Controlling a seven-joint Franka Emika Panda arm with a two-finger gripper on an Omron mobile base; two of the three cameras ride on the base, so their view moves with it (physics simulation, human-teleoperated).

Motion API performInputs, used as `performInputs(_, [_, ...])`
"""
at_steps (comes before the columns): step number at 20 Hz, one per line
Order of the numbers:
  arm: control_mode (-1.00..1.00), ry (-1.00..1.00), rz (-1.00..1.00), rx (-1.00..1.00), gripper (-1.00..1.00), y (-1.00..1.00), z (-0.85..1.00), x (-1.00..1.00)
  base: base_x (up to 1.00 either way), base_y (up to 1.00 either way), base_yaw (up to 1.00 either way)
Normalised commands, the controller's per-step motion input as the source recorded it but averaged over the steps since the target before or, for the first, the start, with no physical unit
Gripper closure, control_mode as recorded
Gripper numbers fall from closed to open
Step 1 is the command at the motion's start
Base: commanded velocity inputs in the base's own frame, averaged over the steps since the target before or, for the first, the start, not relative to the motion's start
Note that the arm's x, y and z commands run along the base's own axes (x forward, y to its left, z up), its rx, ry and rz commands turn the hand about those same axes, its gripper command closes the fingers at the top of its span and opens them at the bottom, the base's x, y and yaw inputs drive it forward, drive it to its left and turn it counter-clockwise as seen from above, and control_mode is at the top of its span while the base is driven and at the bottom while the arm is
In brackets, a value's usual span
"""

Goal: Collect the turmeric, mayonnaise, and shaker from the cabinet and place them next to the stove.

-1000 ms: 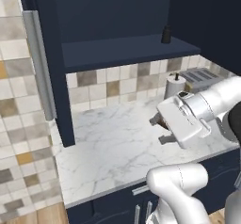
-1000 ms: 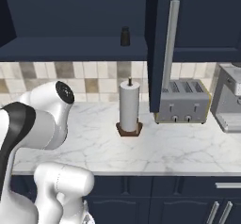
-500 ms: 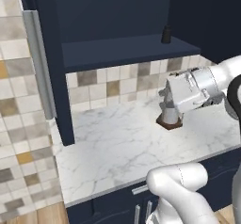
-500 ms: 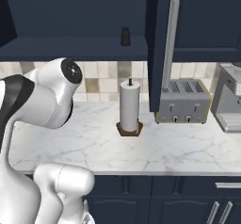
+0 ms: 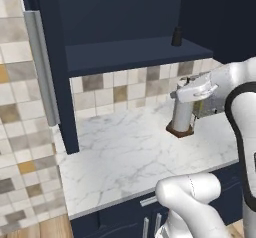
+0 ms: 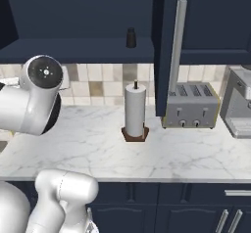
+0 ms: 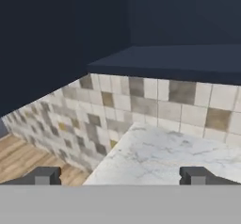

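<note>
While the shaker (image 6: 131, 37) stands alone on the cabinet (image 5: 135, 52) shelf, above the paper-towel roll (image 6: 135, 110) on the bench (image 6: 147, 153), my pincer (image 7: 120, 176) hangs released and empty in front of that shelf, presumably spread ready to reach for it.

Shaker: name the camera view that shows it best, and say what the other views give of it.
The right base view. There the shaker stands unobstructed near the middle of the picture on the open cabinet floor, above the paper towel roll. The left base view shows it smaller, dark against the dark interior. The hand view gives the cabinet's inside and backsplash instead.
</note>
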Motion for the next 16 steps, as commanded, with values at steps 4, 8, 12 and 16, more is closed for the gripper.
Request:
performInputs(4, [-1.00,-0.03,-0.49,0.00,-1.00,-0.14,0.25,0.47,0.00,0.00,0.00])
performInputs(8, [-1.00,-0.03,-0.42,0.00,-1.00,-0.18,0.40,0.56,0.00,0.00,0.00])
performInputs(12, [-1.00,-0.07,-0.34,0.00,-1.00,-0.33,0.40,0.58,0.00,0.00,0.00])
performInputs(16, [-1.00,-0.08,-0.27,-0.05,-1.00,-0.48,0.39,0.52,0.00,0.00,0.00])
